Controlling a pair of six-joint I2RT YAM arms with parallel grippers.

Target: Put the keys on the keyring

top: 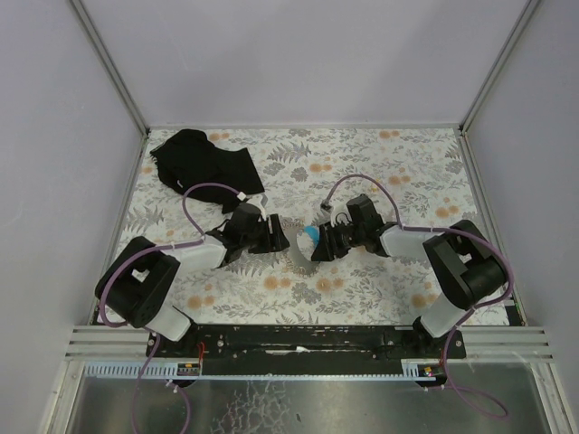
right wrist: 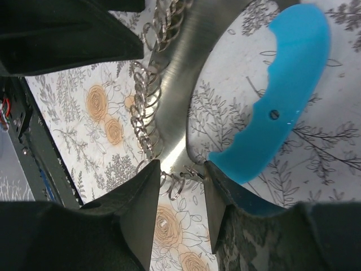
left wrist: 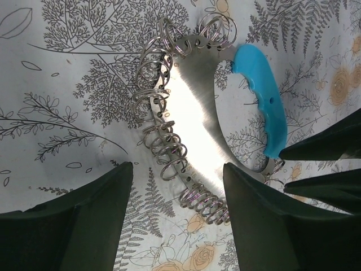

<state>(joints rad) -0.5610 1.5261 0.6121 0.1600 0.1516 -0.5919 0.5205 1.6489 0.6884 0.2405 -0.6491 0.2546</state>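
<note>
The keyring is a curved silver metal band (left wrist: 194, 107) strung with several small wire rings, with a bright blue grip (left wrist: 260, 93) along one side. It lies flat on the floral table and also shows in the top view (top: 311, 235) and the right wrist view (right wrist: 282, 96). My left gripper (left wrist: 177, 226) is open and is at the middle of the band's ringed outer edge. My right gripper (right wrist: 181, 209) is open, with a narrow gap around one of the band's tips and its small rings (right wrist: 175, 186). Its fingers (left wrist: 327, 148) face the left one. No green-tagged keys show in any view.
A black cloth (top: 204, 163) lies crumpled at the back left of the table. Both arms meet at the table's middle (top: 271, 237) (top: 327, 242), with purple cables (top: 362, 181) looping above them. Metal frame posts stand at the back corners.
</note>
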